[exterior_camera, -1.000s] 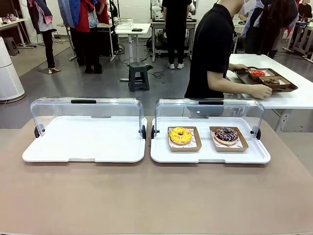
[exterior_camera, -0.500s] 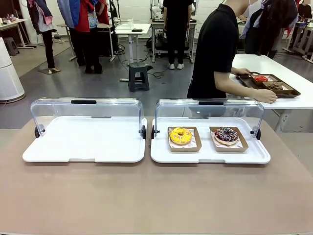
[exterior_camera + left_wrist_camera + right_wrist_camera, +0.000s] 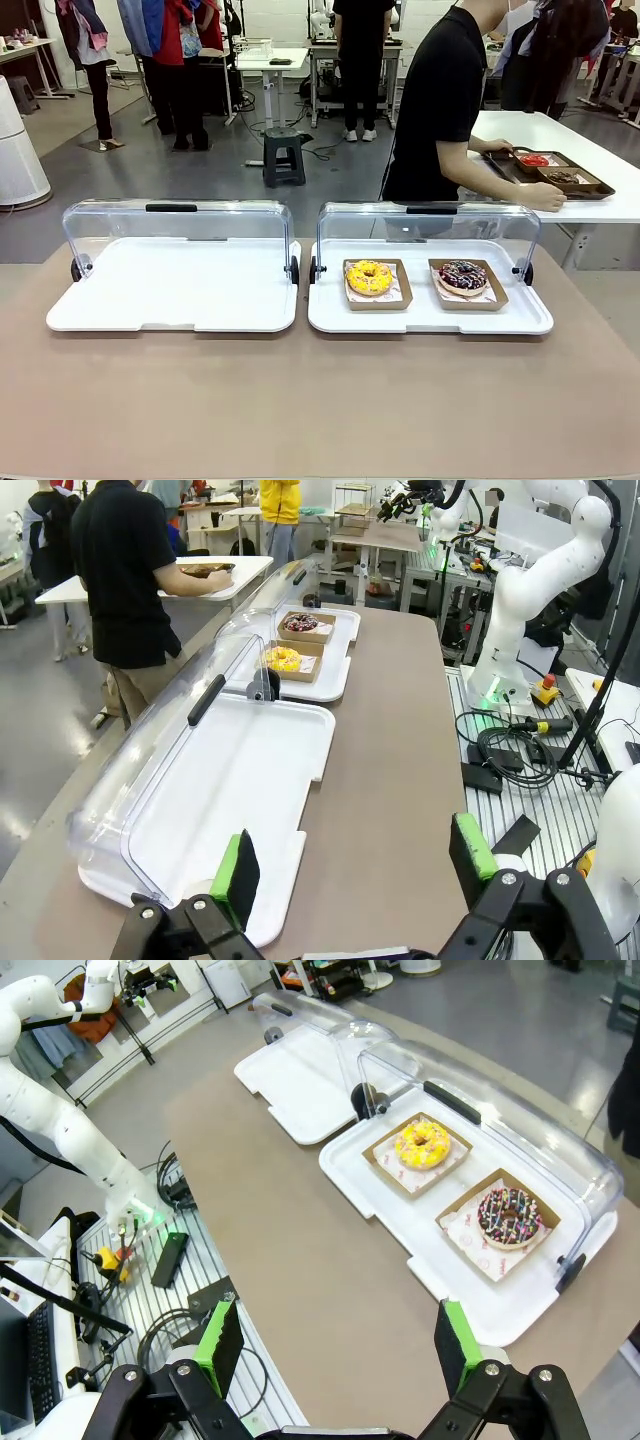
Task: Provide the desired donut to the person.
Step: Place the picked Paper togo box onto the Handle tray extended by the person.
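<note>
Jaws of both grippers open; no legible writing

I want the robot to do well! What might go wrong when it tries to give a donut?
1. The person is turned toward the side table, hands on a brown tray, so no choice is shown; the robot might pick wrongly.
2. The yellow donut and the chocolate sprinkle donut sit close together; an open gripper could bump the other one.
3. The raised clear lid stands right behind them and could be hit.
</note>
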Tool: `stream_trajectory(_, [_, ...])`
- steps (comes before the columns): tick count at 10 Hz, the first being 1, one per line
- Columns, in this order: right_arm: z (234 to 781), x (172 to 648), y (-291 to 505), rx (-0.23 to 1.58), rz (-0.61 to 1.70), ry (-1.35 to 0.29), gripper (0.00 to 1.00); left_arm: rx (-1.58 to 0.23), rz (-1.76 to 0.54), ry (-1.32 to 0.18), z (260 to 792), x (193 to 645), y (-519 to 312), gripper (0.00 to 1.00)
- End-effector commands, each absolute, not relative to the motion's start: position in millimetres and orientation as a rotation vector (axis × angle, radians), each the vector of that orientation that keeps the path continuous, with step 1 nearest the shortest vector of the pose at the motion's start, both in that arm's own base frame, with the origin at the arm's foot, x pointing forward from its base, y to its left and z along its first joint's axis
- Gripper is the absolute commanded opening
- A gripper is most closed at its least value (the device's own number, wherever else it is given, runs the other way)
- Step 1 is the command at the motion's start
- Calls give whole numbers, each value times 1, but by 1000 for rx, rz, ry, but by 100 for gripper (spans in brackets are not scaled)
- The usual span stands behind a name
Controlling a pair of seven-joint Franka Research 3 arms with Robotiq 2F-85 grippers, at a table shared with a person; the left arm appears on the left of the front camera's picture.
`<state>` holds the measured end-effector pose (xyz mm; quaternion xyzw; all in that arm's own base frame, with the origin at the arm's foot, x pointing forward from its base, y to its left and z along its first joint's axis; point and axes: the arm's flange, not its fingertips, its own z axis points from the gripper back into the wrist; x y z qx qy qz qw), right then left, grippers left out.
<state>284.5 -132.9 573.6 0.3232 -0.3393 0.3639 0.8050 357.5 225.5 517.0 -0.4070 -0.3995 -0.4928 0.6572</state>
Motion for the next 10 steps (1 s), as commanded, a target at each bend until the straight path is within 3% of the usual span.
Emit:
stream_trajectory(1, [574,287,-132,715,794,-752,100,-932,-1119,-918,516,356,226,100])
stream_trajectory(10, [574,287,-132,715,794,-752,100,-932,-1119,-918,516,356,226,100])
